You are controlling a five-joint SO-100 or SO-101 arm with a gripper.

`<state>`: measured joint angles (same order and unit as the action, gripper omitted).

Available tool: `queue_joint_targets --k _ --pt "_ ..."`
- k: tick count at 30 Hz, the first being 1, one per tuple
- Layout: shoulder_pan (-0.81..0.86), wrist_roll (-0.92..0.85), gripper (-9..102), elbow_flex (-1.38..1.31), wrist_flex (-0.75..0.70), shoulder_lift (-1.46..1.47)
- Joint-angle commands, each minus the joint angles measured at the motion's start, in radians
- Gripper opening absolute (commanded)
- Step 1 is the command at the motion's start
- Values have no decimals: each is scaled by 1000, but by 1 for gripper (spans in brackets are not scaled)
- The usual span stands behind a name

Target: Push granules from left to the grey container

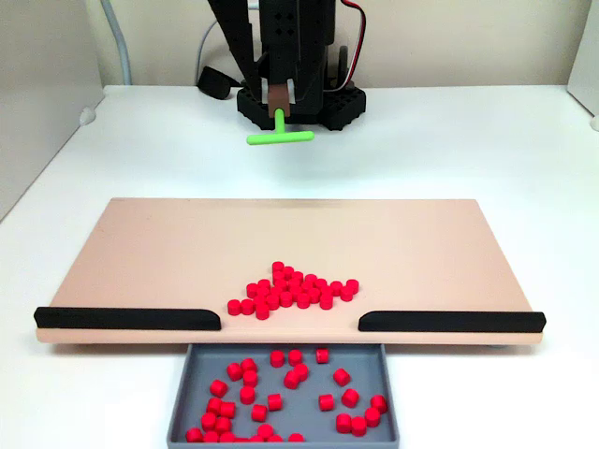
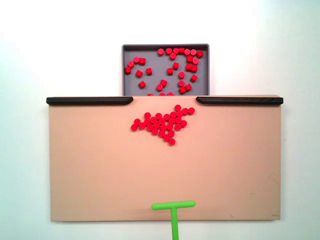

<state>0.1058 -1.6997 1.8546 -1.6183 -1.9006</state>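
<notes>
At the board's [image 2: 90, 165] gap between the strips [image 2: 90, 100], granules [image 2: 161, 122] sit bunched, funnelled toward the container [image 1: 183, 402]. Your gripper [image 1: 280, 105] has its jaws closed on the pusher [image 1: 279, 137], held well behind the pile, clear for a straight shove.

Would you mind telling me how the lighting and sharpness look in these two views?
In a fixed view, light is soft and even, the tan board slightly hazy; in another fixed view, the white table is nearly blown out, while the granules stay crisp with faint shadows.

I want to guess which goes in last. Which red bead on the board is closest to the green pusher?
The bead at the pile's bottom tip in the top-down fixed view; it pokes out furthest toward the green pusher, away from the grey container.
</notes>
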Motion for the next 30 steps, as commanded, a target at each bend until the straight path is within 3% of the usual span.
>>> queue_joint_targets --k 1,30 --pt "-5 3 0 -12 -5 -3" --pt "-20 12 0 -6 -6 -14"
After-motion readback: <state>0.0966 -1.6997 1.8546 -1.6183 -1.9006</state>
